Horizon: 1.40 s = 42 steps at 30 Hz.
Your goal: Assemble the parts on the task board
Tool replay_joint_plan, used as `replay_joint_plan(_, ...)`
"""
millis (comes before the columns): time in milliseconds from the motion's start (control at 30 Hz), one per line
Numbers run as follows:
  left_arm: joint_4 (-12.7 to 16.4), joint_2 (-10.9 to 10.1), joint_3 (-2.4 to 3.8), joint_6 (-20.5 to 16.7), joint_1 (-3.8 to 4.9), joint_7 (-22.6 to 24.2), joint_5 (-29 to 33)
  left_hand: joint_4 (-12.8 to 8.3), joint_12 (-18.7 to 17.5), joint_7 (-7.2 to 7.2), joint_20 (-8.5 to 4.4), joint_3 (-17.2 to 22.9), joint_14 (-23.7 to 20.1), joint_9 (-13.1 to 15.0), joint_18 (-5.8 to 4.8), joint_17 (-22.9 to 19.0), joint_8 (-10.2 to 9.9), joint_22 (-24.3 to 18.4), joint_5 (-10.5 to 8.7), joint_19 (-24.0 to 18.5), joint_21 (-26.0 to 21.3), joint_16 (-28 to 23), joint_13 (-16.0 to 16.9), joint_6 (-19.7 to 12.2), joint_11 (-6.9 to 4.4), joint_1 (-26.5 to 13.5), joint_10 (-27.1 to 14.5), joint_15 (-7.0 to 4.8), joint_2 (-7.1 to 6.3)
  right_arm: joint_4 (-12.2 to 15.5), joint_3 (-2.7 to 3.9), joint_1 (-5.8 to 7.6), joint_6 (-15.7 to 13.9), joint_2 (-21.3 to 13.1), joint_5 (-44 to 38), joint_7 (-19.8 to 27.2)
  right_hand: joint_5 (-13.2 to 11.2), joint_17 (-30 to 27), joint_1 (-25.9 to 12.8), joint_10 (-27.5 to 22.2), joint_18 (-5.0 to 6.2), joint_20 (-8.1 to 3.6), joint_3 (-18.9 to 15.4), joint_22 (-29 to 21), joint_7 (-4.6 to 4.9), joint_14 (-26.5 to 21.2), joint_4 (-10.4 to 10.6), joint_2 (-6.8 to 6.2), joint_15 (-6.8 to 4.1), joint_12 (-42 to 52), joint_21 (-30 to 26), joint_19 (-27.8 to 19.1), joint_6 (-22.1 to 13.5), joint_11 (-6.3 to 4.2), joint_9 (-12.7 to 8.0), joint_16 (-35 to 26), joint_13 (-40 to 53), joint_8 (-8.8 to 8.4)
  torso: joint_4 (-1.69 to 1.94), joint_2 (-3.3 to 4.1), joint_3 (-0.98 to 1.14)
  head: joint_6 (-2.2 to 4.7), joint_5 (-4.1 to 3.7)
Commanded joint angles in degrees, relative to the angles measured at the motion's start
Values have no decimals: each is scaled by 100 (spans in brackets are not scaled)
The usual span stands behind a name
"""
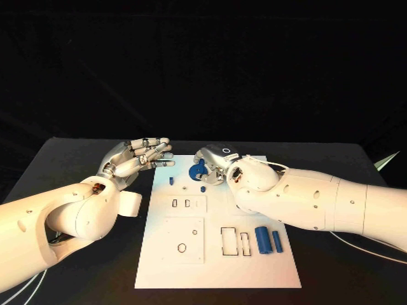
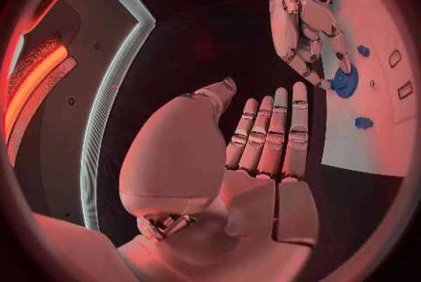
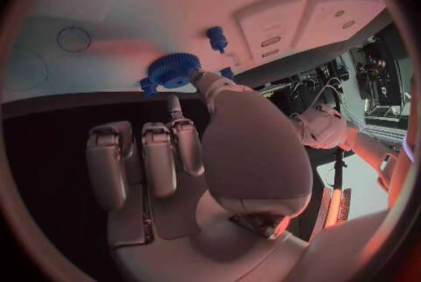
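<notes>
The task board [image 1: 217,260] lay flat in the middle of the black bench [image 1: 66,159], its near end toward the robot. At the far end sat a blue gear [image 1: 197,171], apparently resting on the board among small blue pegs [image 1: 172,180]. The right hand [image 1: 215,160] reached across to that gear with its fingers bent down over it; in the right wrist view a fingertip [image 3: 197,76] touched the gear's toothed rim and another reached its opposite side, while the rest stayed curled back, holding nothing. Whether this was a true grip or only a touch I could not tell; it looked like a steadying or seating contact, pressing the gear toward its place.

The left hand [image 1: 135,157] hovered above the bench just beside the board's far left corner, fingers straight and slightly apart, empty. It seemed parked there to keep clear of the work yet near enough to help.

Two blue cylinders [image 1: 263,241] lay side by side near the board's nearer right part, beside rectangular slots [image 1: 229,241], probably awaiting their turn.
</notes>
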Motion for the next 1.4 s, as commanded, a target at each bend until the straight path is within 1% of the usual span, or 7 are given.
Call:
replay_joint_plan(33,10,8,5,106,9,17,10,-5,7,343,-10,35,-14,-8,66,8,24,-4,-20,2,27,-6,-4,-44,30,-54,10,34,-20,-6,-1,-3,161,8,-6,-5,-19,1265,-78,3,-83,39,-6,1505,16,545,22,5,43,-21,26,599,-59,43,-18,23,846,-51,7,-4,-2,-5,-6)
replay_joint_plan(533,19,-9,5,95,9,4,10,-11,-1,349,-9,37,-18,-11,66,12,19,-5,-21,0,27,-9,-7,-57,35,-58,-5,36,-24,71,-1,-4,139,-85,209,15,-17,1274,-254,47,-83,71,-35,1505,48,547,95,73,74,32,26,599,66,75,-9,26,890,-33,0,1,2,0,-4)
replay_joint_plan(700,17,-21,5,100,8,8,10,-11,-1,349,-9,37,-18,-11,66,12,19,-5,-21,0,27,-9,-7,-57,35,-58,-5,36,-24,267,4,-2,-351,-330,407,111,-18,1262,-336,71,-83,76,-37,1505,48,544,134,108,75,60,26,599,98,77,-9,23,914,-30,-9,-9,9,13,11)
replay_joint_plan(900,7,-53,4,101,8,11,10,-11,-1,349,-9,37,-18,-11,66,12,19,-5,-21,0,27,-9,-7,-57,35,-58,-5,36,-24,730,39,108,-785,-914,1253,658,-19,1229,-410,51,-83,84,-114,1505,65,537,142,45,86,39,26,599,13,91,-37,14,896,-102,-54,-11,20,68,13)
replay_joint_plan(1100,2,-92,4,105,7,13,10,-11,-1,349,-9,37,-18,-11,66,12,19,-5,-21,0,27,-9,-7,-57,35,-58,-5,36,-24,1188,51,283,-480,-1742,2352,1479,-18,1201,-362,-1,-83,97,-205,1505,70,529,88,86,95,-16,26,599,31,98,-43,6,852,-133,-135,-22,59,123,21)
replay_joint_plan(1233,-3,-103,3,111,7,22,10,-21,-6,351,-8,42,-21,-13,65,16,16,-6,-21,-3,28,-12,-9,-66,38,-59,-14,39,-25,1243,50,330,-208,-2174,2834,2160,121,1261,-228,-15,-83,96,-180,1505,69,542,-45,69,94,-29,26,599,66,96,-42,22,843,-139,-189,-26,93,156,5)
replay_joint_plan(1400,-11,-97,3,124,6,32,10,-21,-6,351,-8,42,-21,-13,65,16,16,-6,-21,-3,28,-12,-9,-66,38,-59,-14,39,-25,1231,43,338,58,-2570,3074,2644,191,1292,-136,-29,-83,93,-175,1505,64,549,-139,22,90,-45,26,599,76,90,-44,31,830,-148,-211,-28,122,156,-52)
